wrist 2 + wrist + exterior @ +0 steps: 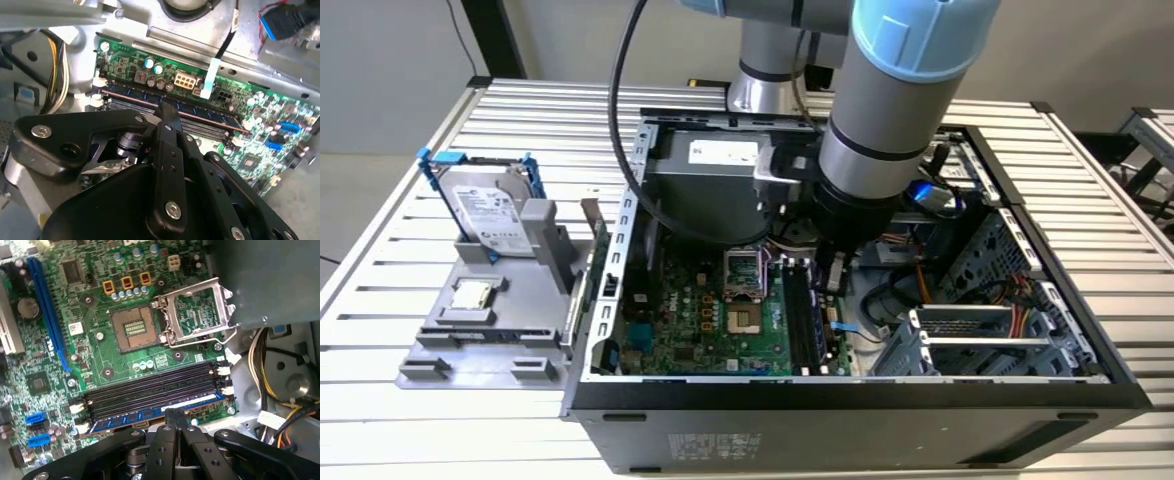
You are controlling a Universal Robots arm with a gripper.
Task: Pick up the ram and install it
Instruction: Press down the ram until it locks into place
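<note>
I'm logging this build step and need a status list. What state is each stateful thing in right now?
ram: lying in the outermost memory slot, under the gripper.
gripper: shut, tips on the ram.
processor socket: empty, its cover flipped open.
hard drive: standing on its stand outside the case.
computer case: side open.

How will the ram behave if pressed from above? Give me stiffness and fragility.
The ram is a long, thin board standing on edge on the motherboard, so it probably flexes slightly and could tilt under off-centre force. As a bare circuit board, it is likely fragile and light. The hand sits at its narrow top edge, so slipping seems possible.
</note>
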